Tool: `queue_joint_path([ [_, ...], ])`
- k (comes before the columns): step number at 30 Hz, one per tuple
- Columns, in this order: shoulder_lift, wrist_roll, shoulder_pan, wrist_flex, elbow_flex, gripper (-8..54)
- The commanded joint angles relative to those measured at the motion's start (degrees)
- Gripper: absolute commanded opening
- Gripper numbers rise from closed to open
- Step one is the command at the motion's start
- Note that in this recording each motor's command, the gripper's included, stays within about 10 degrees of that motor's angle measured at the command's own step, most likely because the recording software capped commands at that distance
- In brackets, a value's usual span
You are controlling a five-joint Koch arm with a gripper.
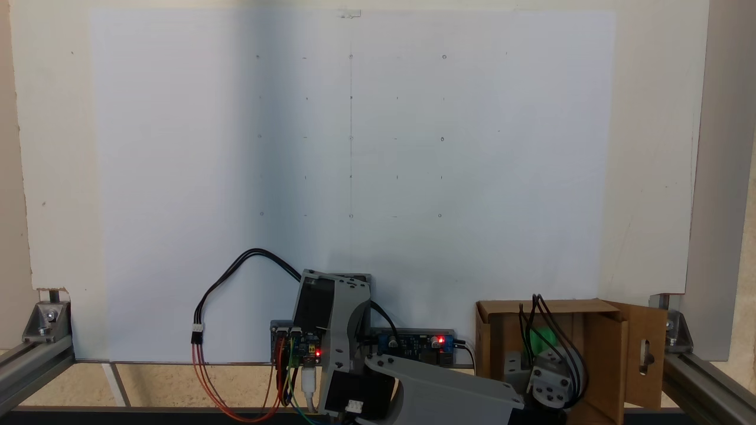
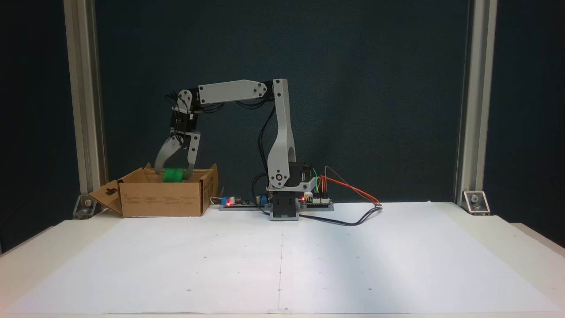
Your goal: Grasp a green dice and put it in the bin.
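Note:
The green dice [image 2: 173,175] sits at the rim line of the bin [image 2: 163,199], a brown cardboard box at the left of this fixed view. My gripper [image 2: 172,173] hangs at a slant over the bin with its fingers spread. The dice lies between them, close to the right finger and with a small gap to the left finger [image 2: 160,161]. Seen from above, the dice [image 1: 543,341] is a blurred green patch inside the bin [image 1: 608,354], just beyond my gripper [image 1: 534,357] and its black cables.
The arm's base and circuit boards [image 2: 282,203] stand right of the bin, with looping wires [image 2: 353,212] on the white paper sheet [image 2: 282,256]. Aluminium frame posts [image 2: 84,110] rise at both back corners. The bin's slotted flap [image 2: 106,196] hangs outward.

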Motion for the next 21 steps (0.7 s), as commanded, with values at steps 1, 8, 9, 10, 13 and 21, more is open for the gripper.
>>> queue_joint_path([
  [1, 0.18, -4.13, 0.7, -0.7, -3.52, 35.5],
  [8, 5.01, 4.83, -1.14, -1.14, -3.78, 38.8],
  [9, 7.03, 8.17, -2.55, -1.58, -3.78, 38.8],
  [10, 10.28, 12.02, -5.54, -2.29, -3.87, 39.6],
  [13, 15.56, 18.35, -14.24, -3.08, -3.87, 42.3],
  [21, 25.4, 29.79, -46.12, -15.29, -3.87, 44.0],
])
